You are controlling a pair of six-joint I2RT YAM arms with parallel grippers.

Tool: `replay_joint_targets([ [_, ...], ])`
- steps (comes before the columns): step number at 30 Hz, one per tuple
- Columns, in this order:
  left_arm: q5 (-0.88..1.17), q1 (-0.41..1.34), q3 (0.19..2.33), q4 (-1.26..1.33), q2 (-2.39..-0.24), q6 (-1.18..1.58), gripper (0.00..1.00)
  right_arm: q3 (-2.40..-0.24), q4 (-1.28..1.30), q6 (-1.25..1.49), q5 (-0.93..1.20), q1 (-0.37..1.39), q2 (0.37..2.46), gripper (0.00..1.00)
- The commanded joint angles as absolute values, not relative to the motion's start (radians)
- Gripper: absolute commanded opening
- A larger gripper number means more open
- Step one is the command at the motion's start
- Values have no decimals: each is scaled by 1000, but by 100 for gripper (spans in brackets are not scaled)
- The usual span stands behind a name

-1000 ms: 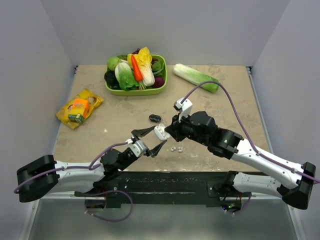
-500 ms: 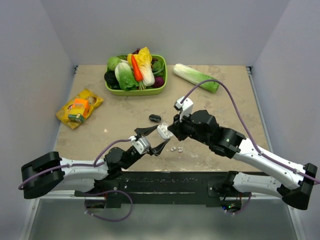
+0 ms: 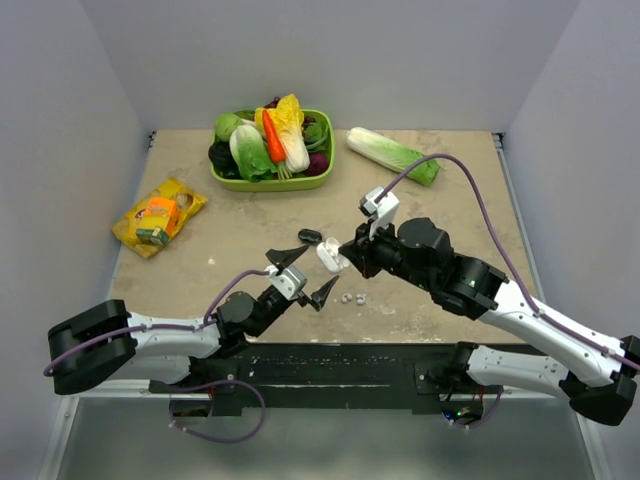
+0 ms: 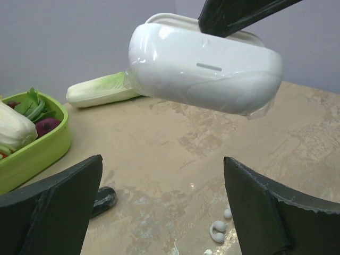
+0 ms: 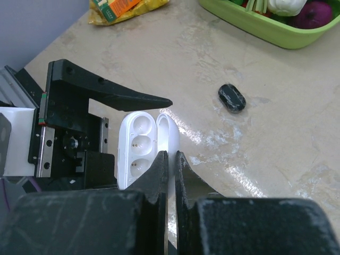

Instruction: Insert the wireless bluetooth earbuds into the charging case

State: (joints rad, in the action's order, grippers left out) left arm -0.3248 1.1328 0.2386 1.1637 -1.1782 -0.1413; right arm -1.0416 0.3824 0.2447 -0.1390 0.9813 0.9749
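Where the two arms meet: the charging case [image 3: 328,255] hangs off the table [image 3: 450,200], lid swung open, three round wells showing in the right wrist view.
Right gripper [image 5: 169,155]: fingers pinched nearly together on the thin open lid – that is its only hold on the case.
Left gripper [image 3: 308,270]: spread wide, one finger on each side of the case and neither touching it; in its own wrist view the case's smooth white shell fills the top of the picture, above and between the two dark fingers [image 4: 53,212].
Earbuds [image 3: 353,298]: both lie on the table close together, just beside the left gripper's nearer finger and below the raised case – not in the wells.
Black oval piece [image 3: 309,237]: on the table just beyond the case.
Far side: green basket [image 3: 268,185] of vegetables, a cabbage [image 3: 392,154] to its right, a yellow packet [image 3: 158,215] at the left edge.
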Motion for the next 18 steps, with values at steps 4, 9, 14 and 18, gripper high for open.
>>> replay_joint_targets([
  [4, -342, 1129, 242, 1096, -1103, -71, 100, -1085, 399, 146, -231, 986, 930, 0],
  [9, 33, 1048, 213, 936, -898, 145, 100, -1022, 364, 34, -291, 1000, 830, 0],
  [14, 416, 950, 238, 969, -884, 313, 98, -1048, 388, -43, -261, 1048, 818, 0],
  [18, 514, 899, 290, 993, -929, 434, 98, -1075, 451, -66, -221, 1098, 831, 0],
])
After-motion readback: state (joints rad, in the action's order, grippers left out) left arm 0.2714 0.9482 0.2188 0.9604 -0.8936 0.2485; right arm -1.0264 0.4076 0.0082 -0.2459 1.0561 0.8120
